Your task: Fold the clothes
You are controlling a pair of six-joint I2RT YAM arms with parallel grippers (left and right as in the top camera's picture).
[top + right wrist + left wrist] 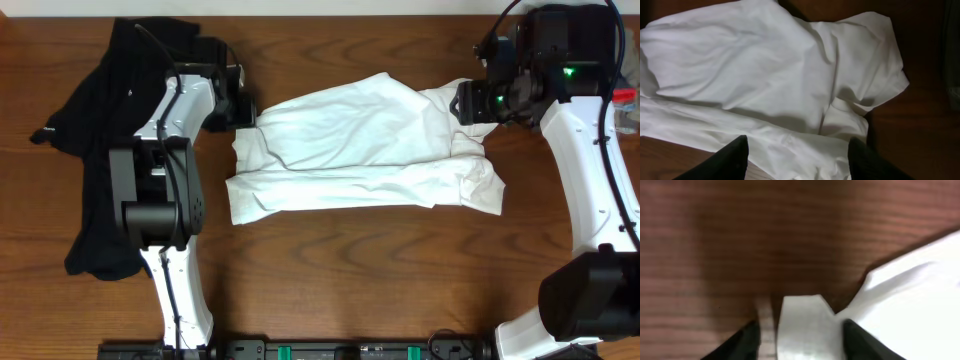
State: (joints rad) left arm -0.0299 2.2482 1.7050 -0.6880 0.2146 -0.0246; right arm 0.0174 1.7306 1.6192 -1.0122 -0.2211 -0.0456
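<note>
Looking down, we find the white T-shirt (360, 150) rumpled mid-table (350, 270), the black garment (100, 130) under the left arm; left gripper (800, 330) gapes around the shirt's edge, right gripper (797, 150) spread above it.

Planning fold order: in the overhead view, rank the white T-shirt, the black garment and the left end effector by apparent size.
1. white T-shirt, largest.
2. black garment; the left arm hides part, so the margin is unsure.
3. left end effector, clearly smallest.

T-shirt (365, 145) right of garment (92, 120)
</note>
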